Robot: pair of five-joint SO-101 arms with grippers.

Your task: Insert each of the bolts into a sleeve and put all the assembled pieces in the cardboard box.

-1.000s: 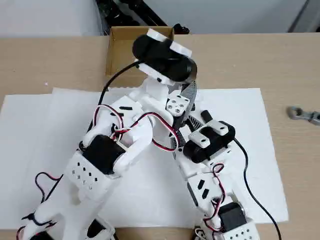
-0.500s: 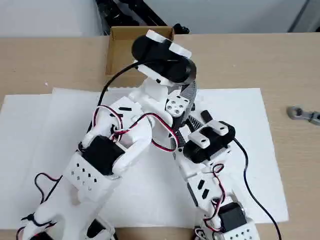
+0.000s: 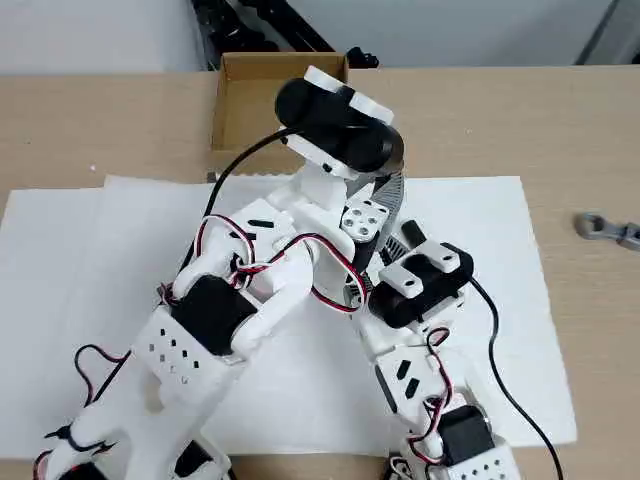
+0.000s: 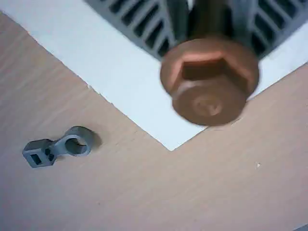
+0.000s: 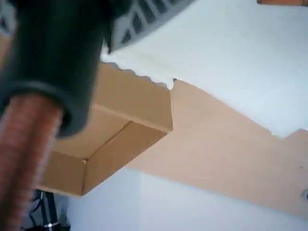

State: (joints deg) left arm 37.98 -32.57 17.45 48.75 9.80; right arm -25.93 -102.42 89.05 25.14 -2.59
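Left gripper [image 4: 211, 17], clamped on the bolt [image 4: 209, 82], is shifting rightward, seating it through the sleeve [image 5: 53, 62] clamped in the right gripper [image 5: 72, 19] near the cardboard box [image 3: 240, 100]. Boxing is likely falling due next.

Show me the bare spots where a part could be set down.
Free: the white paper on its left stretch, between its left edge and the arms; the tabletop right of the cardboard box, beyond the paper. Crowded: mid-paper under both arms, and around the small wrench.
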